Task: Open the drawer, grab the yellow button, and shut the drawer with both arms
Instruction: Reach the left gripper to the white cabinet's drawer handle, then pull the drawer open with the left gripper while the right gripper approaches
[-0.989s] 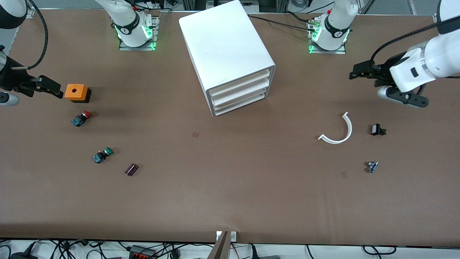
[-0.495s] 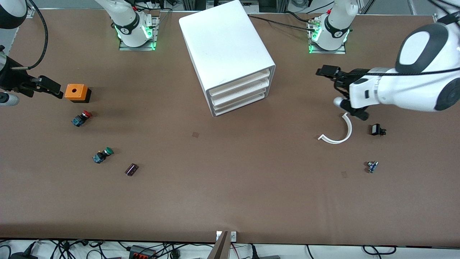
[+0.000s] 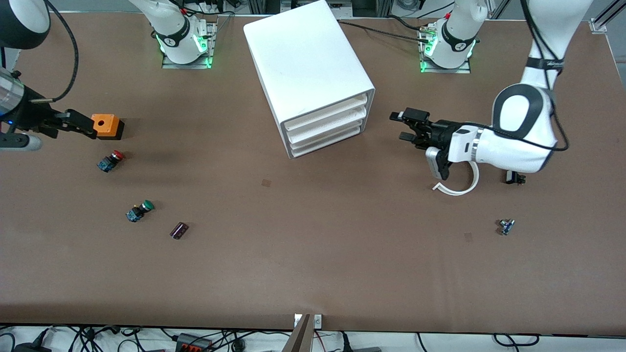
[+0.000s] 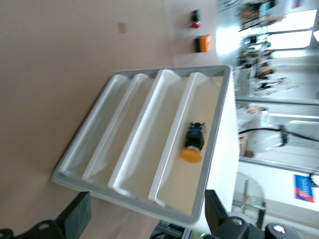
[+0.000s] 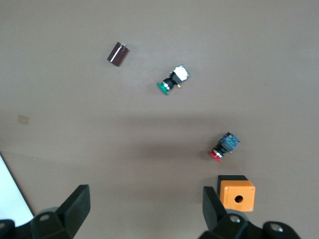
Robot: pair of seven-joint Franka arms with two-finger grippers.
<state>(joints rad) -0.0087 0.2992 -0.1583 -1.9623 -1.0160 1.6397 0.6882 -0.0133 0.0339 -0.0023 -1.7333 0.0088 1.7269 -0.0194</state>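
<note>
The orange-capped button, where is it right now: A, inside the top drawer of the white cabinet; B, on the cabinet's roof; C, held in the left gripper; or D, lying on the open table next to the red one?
A: the left wrist view shows the orange-capped button lying in the top drawer, untouched by the open left gripper.

high front overview; wrist views onto cabinet (image 4: 149,149) front and tabletop (image 5: 75,74)

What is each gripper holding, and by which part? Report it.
Nothing. The left gripper is open in front of the cabinet; the right gripper is open beside the orange box.
</note>
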